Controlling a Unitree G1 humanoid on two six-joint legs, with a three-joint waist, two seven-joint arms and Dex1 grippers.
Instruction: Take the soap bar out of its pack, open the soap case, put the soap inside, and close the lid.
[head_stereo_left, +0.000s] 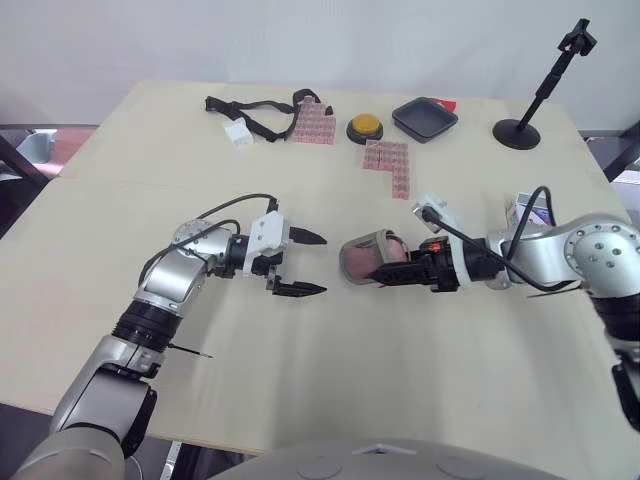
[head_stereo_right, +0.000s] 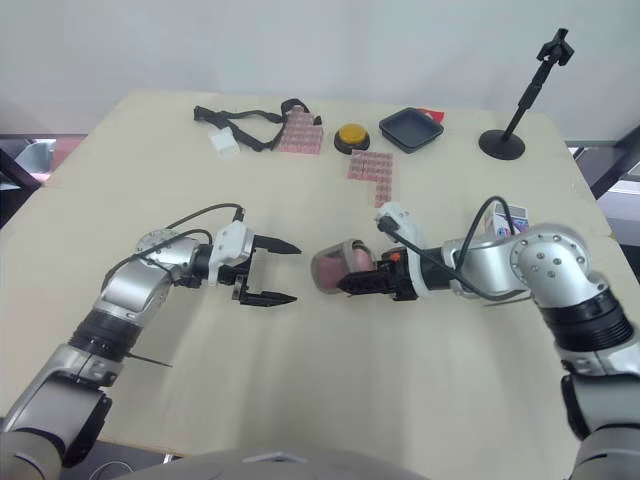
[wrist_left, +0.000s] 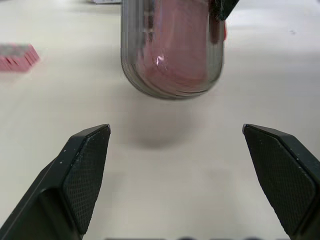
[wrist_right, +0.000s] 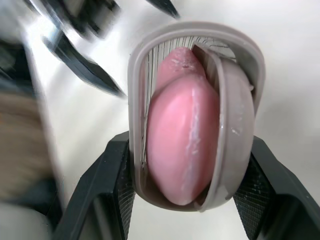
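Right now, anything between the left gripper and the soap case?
Nothing visible. The open left gripper faces the soap case across bare table; the right gripper holds it, with the soap inside.

No lettering, number or sign can be read anywhere. The small white and blue cardboard box (head_stereo_left: 527, 208) near the right edge of the pale wooden desk (head_stereo_left: 300, 380) bears blue marking, too small to make out.
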